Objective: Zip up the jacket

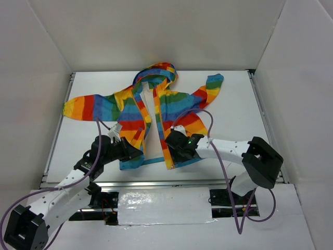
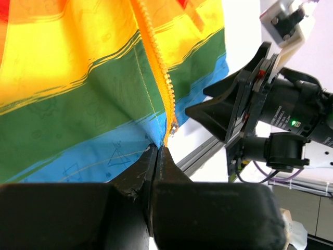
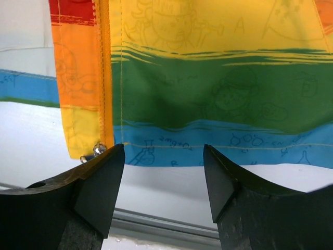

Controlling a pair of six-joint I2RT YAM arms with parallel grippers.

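Here, the left gripper (image 2: 156,152) has its jaws pressed together on the blue bottom hem of the jacket (image 2: 78,99). They pinch it right at the foot of the orange zipper (image 2: 156,67), and the zipper's lower end hangs just past the tips. Beyond that pinch the panel runs away from the jaws in blue, green, yellow and orange bands, with creases fanning out from the held spot.

The right gripper (image 3: 164,156) has its jaws spread wide with nothing between them. The blue hem of the other front panel lies just beyond the tips, with white bench (image 1: 234,104) showing in the gap. A small metal zipper piece (image 3: 96,150) sits right at the tip of one jaw, at the bottom of an orange-and-yellow edge strip. Whether it touches that jaw cannot be told. On the near side of these jaws a metal rail (image 3: 166,221) runs along the bench edge.

From above, the two sets of jaws flank the jacket's open front at its bottom hem, one at each panel, close to each other. The jacket lies spread flat on the bench, unzipped, with a strip of white showing between the panels. Farther from the jaws the sleeves reach outward — one sleeve (image 1: 86,107) beyond the left jaws, the other sleeve (image 1: 210,86) angled away beyond the right jaws. The hood (image 1: 156,70) lies farthest off, at the end of the open front.
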